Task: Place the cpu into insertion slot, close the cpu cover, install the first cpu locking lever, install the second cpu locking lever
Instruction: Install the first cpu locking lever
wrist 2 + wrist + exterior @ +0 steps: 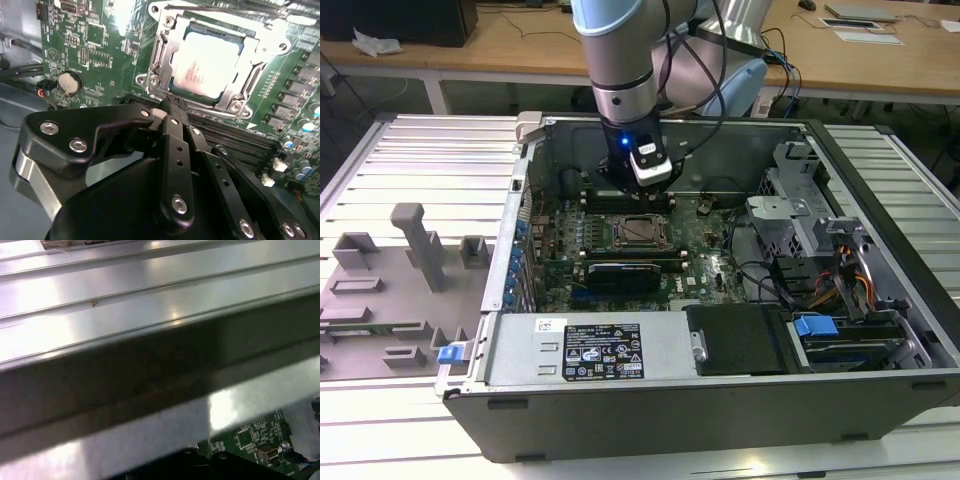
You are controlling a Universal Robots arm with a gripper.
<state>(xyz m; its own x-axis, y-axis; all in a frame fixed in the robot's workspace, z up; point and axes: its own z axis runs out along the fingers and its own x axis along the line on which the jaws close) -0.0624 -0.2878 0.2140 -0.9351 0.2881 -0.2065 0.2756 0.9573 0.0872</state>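
The cpu (206, 59), a dull silver square, lies in the insertion slot (161, 56) on the green board. The cpu cover (234, 95), a silvery frame, lies flat over its edges. My gripper (170, 106) has its black fingers (172, 145) pressed together with nothing between them. Their tips hover just off the socket's corner, by a thin wire lever end (150, 91). In the exterior view the gripper (638, 188) hangs inside the open computer case, just behind the insertion slot (638, 232).
Long black memory slots (235, 132) run beside the socket under the fingers. A coin battery (69, 82) sits on the board. The case wall (150, 365) is close to the wrist. A drive cage (800, 215) and cables (840, 285) fill the exterior view's right.
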